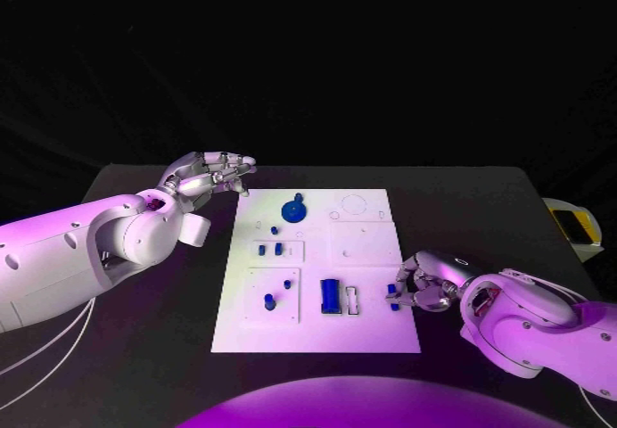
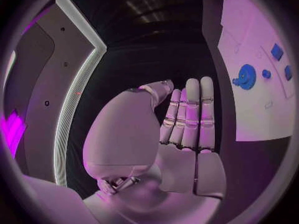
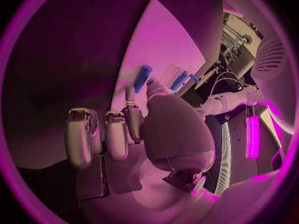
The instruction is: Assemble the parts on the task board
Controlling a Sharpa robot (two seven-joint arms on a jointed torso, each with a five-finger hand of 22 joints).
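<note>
On black table [image 1: 489, 192], white task board [image 1: 366, 334]

A robotics lab: black table [image 1: 489, 192], dark backdrop, white task board [image 1: 366, 334] under coloured light.

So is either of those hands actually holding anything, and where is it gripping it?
The right hand pinches a small blue peg by its lower end, at the task board's right edge. The left hand holds nothing.

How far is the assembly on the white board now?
Early stage, it seems. The blue round disc sits on the white task board, and small blue parts lie separate. The right hand pinches a blue peg. The left hand holds nothing.
</note>
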